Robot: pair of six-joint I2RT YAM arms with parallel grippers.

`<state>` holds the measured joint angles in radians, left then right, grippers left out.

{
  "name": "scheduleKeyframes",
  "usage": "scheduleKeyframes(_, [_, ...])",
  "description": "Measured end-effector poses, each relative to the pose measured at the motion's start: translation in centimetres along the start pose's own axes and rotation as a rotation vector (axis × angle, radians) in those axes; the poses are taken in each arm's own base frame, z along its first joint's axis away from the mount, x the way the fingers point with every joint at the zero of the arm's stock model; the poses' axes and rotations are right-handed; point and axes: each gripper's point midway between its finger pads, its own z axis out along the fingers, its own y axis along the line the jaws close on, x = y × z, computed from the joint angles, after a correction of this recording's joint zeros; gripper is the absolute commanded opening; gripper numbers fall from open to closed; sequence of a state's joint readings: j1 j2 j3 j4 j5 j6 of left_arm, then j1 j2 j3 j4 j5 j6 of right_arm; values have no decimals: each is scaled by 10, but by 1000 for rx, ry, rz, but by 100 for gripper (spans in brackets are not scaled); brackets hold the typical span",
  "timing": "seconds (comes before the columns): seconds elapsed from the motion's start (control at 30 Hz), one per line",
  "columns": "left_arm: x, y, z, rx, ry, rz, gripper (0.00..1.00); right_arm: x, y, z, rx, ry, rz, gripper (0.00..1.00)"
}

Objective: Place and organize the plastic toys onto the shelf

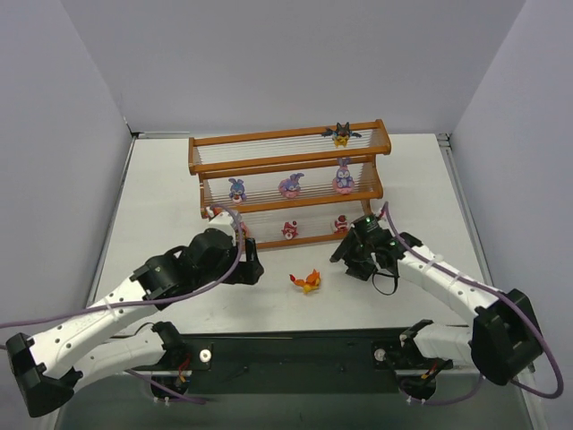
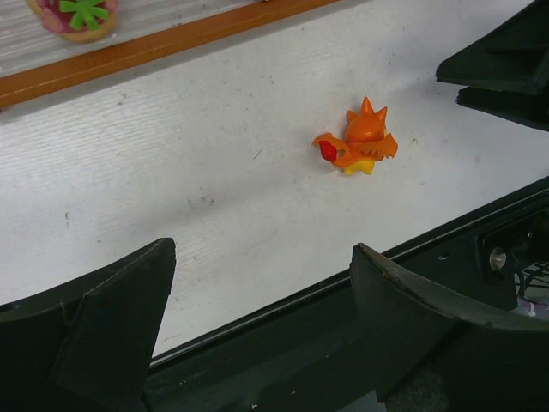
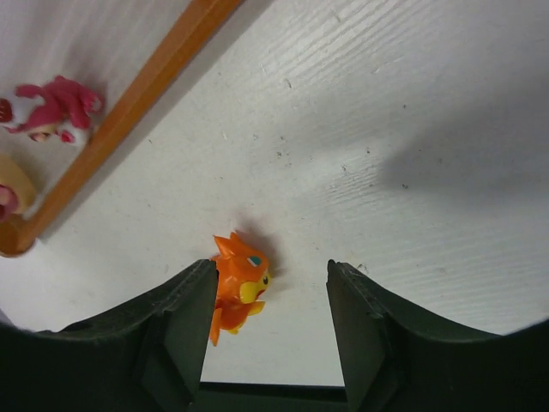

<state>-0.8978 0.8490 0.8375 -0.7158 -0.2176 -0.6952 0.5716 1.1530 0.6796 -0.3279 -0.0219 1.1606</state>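
Observation:
The orange toy (image 1: 307,281) lies on the white table in front of the shelf (image 1: 286,163). In the right wrist view the orange toy (image 3: 238,287) sits just inside the left finger of my open right gripper (image 3: 270,275), which is empty. My left gripper (image 2: 262,257) is open and empty, with the orange toy (image 2: 360,142) ahead and to its right. In the top view the left gripper (image 1: 258,269) is left of the toy and the right gripper (image 1: 345,260) is right of it. The black winged toy (image 1: 341,134) stands on the top tier, three purple ones (image 1: 291,185) on the middle tier, three red ones (image 1: 289,230) on the bottom tier.
The shelf's front rail (image 2: 171,43) runs close behind both grippers, with a pink-red toy (image 3: 56,107) just beyond it. A black strip (image 1: 295,349) edges the table's near side. Grey walls stand left, right and behind.

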Motion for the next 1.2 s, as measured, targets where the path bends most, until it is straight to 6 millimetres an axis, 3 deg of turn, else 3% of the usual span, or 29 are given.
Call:
scheduleKeyframes(0.2, [8,-36,25,59,57,85,93,21,1,13,-11,151,-151,55])
scheduleKeyframes(0.4, [19,-80,61,87,117,104,93,23,4,12,-35,187,-172,55])
scheduleKeyframes(0.63, [47,-79,95,-12,211,-62,93,27,3,13,-36,212,-183,53])
scheduleKeyframes(0.8, [61,-73,112,-90,242,-170,86,27,3,13,-37,215,-184,52])
scheduleKeyframes(1.03, [65,-58,127,-219,215,-305,75,27,2,12,-36,215,-186,50])
scheduleKeyframes(1.2, [63,-58,135,-269,201,-382,73,24,1,11,-36,210,-180,49])
